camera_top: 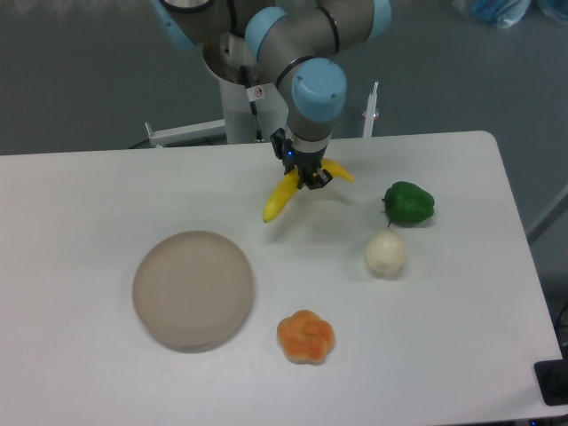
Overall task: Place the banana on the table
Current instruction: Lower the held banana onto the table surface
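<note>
The bright yellow banana (280,199) is held in my gripper (308,177) near its middle, its left end pointing down-left and its right end sticking out toward the right. The gripper is shut on the banana and hangs over the back middle of the white table (80,204). I cannot tell whether the banana's lower tip touches the tabletop or hangs just above it.
A round beige-grey plate (193,288) lies front left. An orange lobed pumpkin-like item (306,336) sits in front of it to the right. A white round item (385,254) and a green pepper (409,203) lie to the right of the gripper.
</note>
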`<state>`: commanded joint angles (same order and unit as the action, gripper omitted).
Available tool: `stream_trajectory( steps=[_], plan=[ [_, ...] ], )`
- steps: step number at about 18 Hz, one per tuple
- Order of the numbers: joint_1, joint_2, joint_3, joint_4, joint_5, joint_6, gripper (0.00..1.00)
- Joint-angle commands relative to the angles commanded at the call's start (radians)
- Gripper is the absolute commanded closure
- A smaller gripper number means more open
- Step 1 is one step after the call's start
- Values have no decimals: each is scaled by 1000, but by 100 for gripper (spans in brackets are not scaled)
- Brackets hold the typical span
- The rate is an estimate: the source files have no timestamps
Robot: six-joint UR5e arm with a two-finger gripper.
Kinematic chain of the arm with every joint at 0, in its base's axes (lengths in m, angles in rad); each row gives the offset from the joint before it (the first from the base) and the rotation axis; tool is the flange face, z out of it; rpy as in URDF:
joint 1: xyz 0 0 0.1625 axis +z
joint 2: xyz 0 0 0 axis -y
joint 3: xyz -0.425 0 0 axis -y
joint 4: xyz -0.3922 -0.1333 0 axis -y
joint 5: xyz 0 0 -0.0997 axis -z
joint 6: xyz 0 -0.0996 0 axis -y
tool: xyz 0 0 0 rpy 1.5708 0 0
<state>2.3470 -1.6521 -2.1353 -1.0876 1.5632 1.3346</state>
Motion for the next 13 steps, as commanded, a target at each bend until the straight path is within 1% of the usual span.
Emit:
stream_trajectory(
  steps=[1, 2, 4, 6, 10, 11, 12, 13],
  plan=[
    [0, -12, 3, 3, -2, 8, 91],
    [0, -29, -2, 33, 0, 5, 91],
    [0, -40, -20, 98, 0, 6, 89],
    [0, -69, -29, 147, 0, 9, 88],
    [-2, -75, -35, 149, 0, 9, 86],
    [-2, -80, -37, 149, 0, 9, 80],
    [-2, -80, -35, 149, -2, 9, 72],
    [-2, -80, -32, 149, -5, 9, 44]
  ],
)
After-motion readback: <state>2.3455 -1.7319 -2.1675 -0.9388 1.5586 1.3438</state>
